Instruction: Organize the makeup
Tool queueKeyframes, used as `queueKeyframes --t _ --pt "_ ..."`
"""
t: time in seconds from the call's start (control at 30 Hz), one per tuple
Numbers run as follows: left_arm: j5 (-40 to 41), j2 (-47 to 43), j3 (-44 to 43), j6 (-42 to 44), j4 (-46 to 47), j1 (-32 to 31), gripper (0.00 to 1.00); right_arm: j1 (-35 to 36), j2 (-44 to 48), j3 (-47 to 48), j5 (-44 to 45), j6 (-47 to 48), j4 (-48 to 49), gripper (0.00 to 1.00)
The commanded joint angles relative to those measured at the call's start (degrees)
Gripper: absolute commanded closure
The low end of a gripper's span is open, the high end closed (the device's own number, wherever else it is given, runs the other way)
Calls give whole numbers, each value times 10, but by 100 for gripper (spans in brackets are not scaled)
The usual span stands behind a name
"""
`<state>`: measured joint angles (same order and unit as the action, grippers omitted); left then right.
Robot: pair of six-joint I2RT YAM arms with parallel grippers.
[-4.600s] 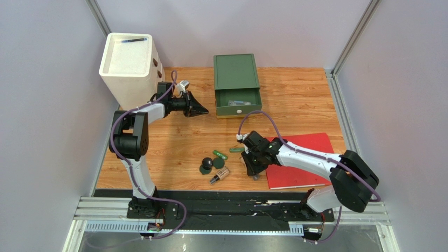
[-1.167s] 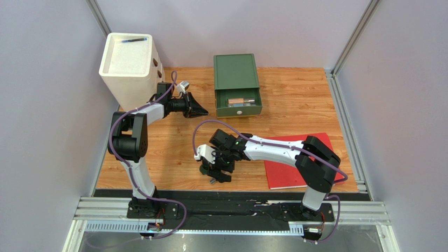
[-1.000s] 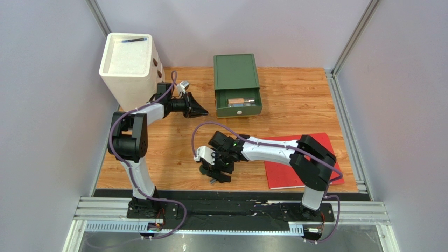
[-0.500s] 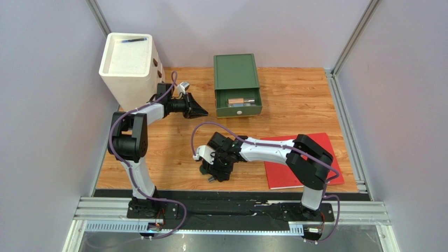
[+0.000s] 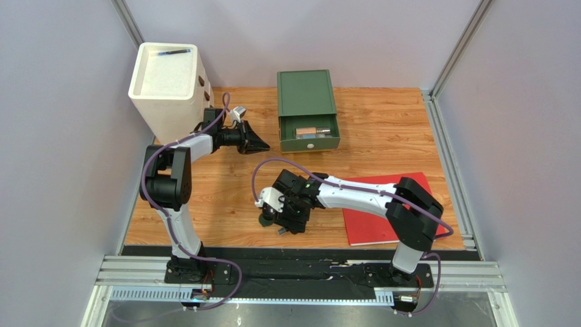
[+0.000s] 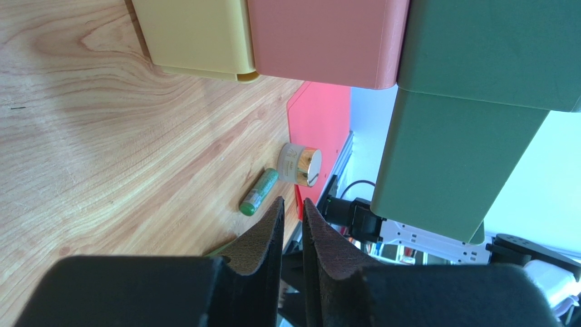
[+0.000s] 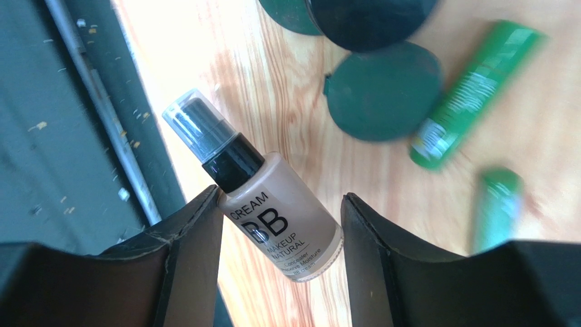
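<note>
My right gripper (image 5: 292, 221) is closed on a bottle, low over the makeup cluster near the table's front edge. In the right wrist view the gripper (image 7: 281, 197) has its jaws on either side of a lying BB cream bottle (image 7: 279, 214) with a black pump. The left jaw touches the bottle's shoulder and the right jaw touches its base. Beyond the bottle lie dark green compacts (image 7: 383, 92), a black ball (image 7: 368, 10) and two green tubes (image 7: 474, 92). My left gripper (image 5: 262, 144) is shut and empty, held over the table. It looks past its own tips (image 6: 292, 203) at a green tube (image 6: 259, 192) and a round jar (image 6: 299, 165).
A green drawer box (image 5: 308, 95) stands open at the back middle with an amber item inside (image 5: 310, 131). A tall white box (image 5: 167, 85) stands at the back left. The flat red book (image 5: 402, 211) lies at the right under my right arm.
My right gripper has moved left from the red book's edge to the makeup cluster and now brackets the bottle, shifting slightly right in the last half second. The left arm has not moved.
</note>
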<state>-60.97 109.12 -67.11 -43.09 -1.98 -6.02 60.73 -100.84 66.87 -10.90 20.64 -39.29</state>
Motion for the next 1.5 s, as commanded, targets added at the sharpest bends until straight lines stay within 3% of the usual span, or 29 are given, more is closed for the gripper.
queueKeyframes --t 0.0,0.23,0.47,0.77,1.03,1.1,1.13,1.17,1.27,1.47 --pt "-6 -23 -6 16 2 0 79 4 78 64 27 29 -42 100" --pt "-6 -22 -6 16 1 0 79 -25 122 191 90 51 -46 100" --pt "-5 -25 -2 18 -1 0 79 -114 111 296 128 68 13 100" --pt "-6 -28 -2 18 -4 0 79 -212 46 357 153 74 47 100" --pt "-5 -29 -4 16 -4 0 79 -236 12 361 164 34 51 98" --pt "-5 -29 -5 16 -5 0 79 -237 12 358 177 28 54 82" --pt "-4 -30 -5 16 -4 0 78 -237 12 357 179 25 55 69" --pt "-4 -30 -5 16 -4 0 79 -237 11 357 181 23 57 47" --pt "-5 -29 -6 16 -4 0 79 -238 17 353 192 20 62 25" --pt "-4 -32 -10 12 -1 0 78 -238 43 337 207 15 89 19"
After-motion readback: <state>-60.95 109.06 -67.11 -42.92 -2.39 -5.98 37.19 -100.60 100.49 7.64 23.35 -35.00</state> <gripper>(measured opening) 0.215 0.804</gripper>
